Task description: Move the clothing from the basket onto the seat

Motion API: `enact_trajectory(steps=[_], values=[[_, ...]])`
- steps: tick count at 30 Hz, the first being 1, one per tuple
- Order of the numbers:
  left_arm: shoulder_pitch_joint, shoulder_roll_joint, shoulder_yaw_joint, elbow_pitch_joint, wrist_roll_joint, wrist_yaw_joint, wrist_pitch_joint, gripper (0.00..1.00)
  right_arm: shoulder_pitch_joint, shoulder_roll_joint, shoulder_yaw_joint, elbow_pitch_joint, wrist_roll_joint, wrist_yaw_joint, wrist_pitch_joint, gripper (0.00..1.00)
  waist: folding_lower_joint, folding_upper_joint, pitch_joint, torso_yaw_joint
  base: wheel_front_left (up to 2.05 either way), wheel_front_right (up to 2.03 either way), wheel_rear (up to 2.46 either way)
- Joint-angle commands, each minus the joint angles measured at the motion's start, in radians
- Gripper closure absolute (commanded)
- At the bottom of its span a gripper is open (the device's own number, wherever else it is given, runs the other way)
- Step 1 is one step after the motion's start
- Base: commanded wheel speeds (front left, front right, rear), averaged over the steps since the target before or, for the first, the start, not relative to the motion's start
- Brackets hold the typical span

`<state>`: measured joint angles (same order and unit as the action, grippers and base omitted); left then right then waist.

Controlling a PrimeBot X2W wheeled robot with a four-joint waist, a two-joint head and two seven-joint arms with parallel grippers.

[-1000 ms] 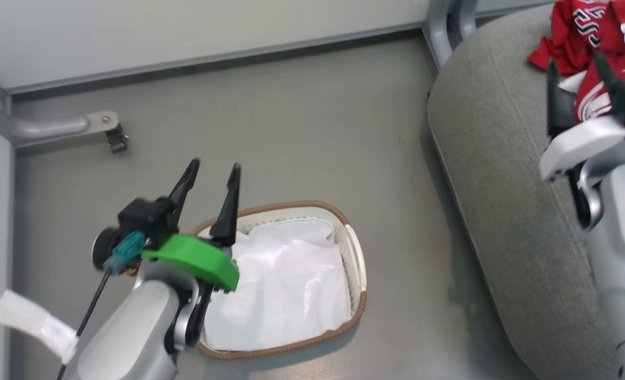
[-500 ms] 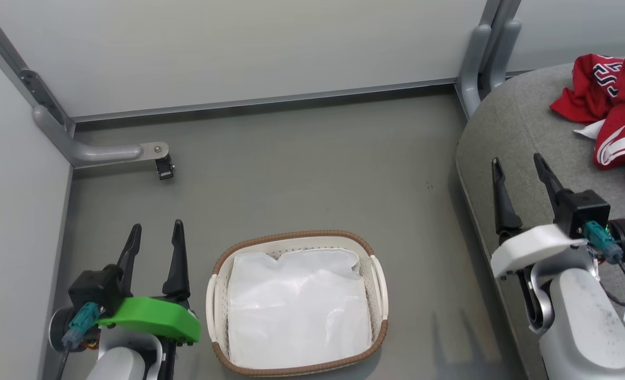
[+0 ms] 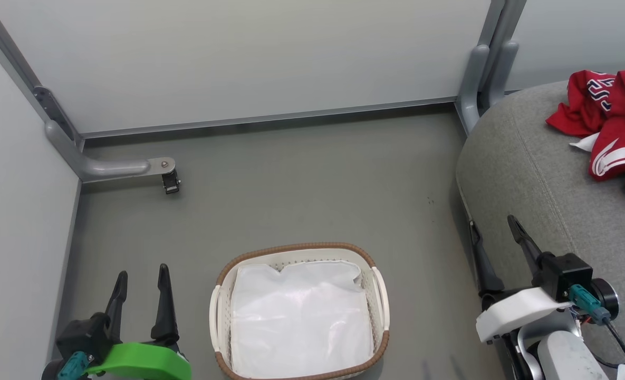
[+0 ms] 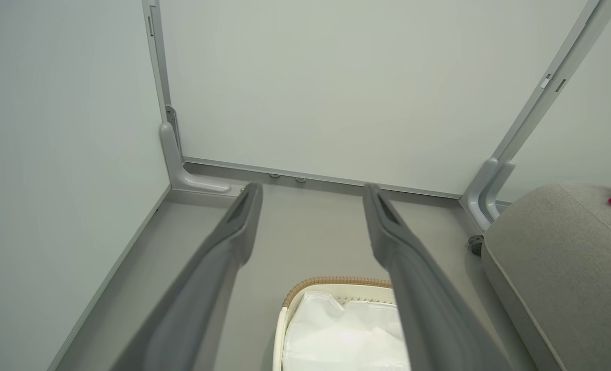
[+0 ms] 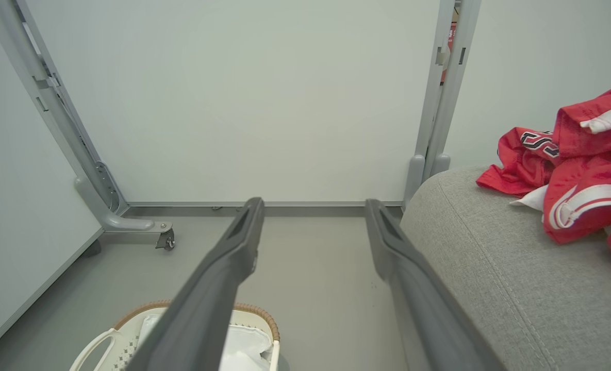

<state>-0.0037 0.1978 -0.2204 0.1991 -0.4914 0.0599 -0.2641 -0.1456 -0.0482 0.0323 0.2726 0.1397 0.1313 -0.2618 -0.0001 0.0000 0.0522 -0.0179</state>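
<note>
Red clothing (image 3: pixel 613 121) with white stripes and navy numerals lies crumpled on the grey seat (image 3: pixel 534 179) at the right; it shows too in the right wrist view (image 5: pixel 573 170) on the seat (image 5: pixel 491 268). The white basket (image 3: pixel 378 295) with its brown rim stands on the floor at bottom centre, holding just its white liner (image 3: pixel 299 316). My left gripper (image 3: pixel 139 274) is open at the lower left, beside the basket. At the seat's front edge my right gripper (image 3: pixel 494 229) stands open and holds nothing. The left wrist view looks past open fingers (image 4: pixel 233 237) to the basket (image 4: pixel 336 282).
Pale partition walls close the back and left. A grey metal foot with a small black caster (image 3: pixel 171 182) juts onto the floor at the left. A grey post (image 3: pixel 478 79) stands at the seat's back corner. Grey floor lies between basket and seat.
The head camera has pulled back and levelled. Both arms have drawn back toward the bottom of the view; the right gripper has left the clothing on the seat. The left gripper is off the basket.
</note>
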Motion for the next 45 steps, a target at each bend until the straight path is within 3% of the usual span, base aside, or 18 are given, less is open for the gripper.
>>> enact_trajectory(steps=[1,31,32,35,45], values=[[0.023,-0.008,0.009,0.001,0.009,-0.009,0.000,0.00,0.023,-0.005,-0.001,-0.010,-0.003,-0.001,-0.005,0.00,0.0001,0.0000,-0.005,0.003,0.00,0.00,0.00],[0.080,-0.058,0.047,0.080,0.075,-0.065,0.000,0.00,0.107,-0.004,-0.002,-0.009,0.010,-0.001,-0.005,0.00,0.0001,0.0000,-0.052,0.003,0.00,0.00,0.00],[0.072,-0.058,0.047,0.082,0.070,-0.061,0.000,1.00,0.095,0.001,-0.001,-0.007,0.007,0.000,0.000,1.00,0.0001,0.0000,-0.052,0.003,0.00,0.00,0.00],[0.075,-0.061,0.043,0.107,0.069,-0.061,0.000,1.00,0.103,0.005,0.001,0.017,0.007,0.000,0.002,1.00,0.0001,0.0000,-0.052,0.003,0.00,0.00,0.00],[0.050,-0.072,0.083,0.102,-0.085,-0.078,0.051,1.00,0.093,0.004,-0.019,0.013,0.198,0.000,0.051,1.00,0.0001,0.0000,-0.052,0.004,0.00,0.00,0.00]])
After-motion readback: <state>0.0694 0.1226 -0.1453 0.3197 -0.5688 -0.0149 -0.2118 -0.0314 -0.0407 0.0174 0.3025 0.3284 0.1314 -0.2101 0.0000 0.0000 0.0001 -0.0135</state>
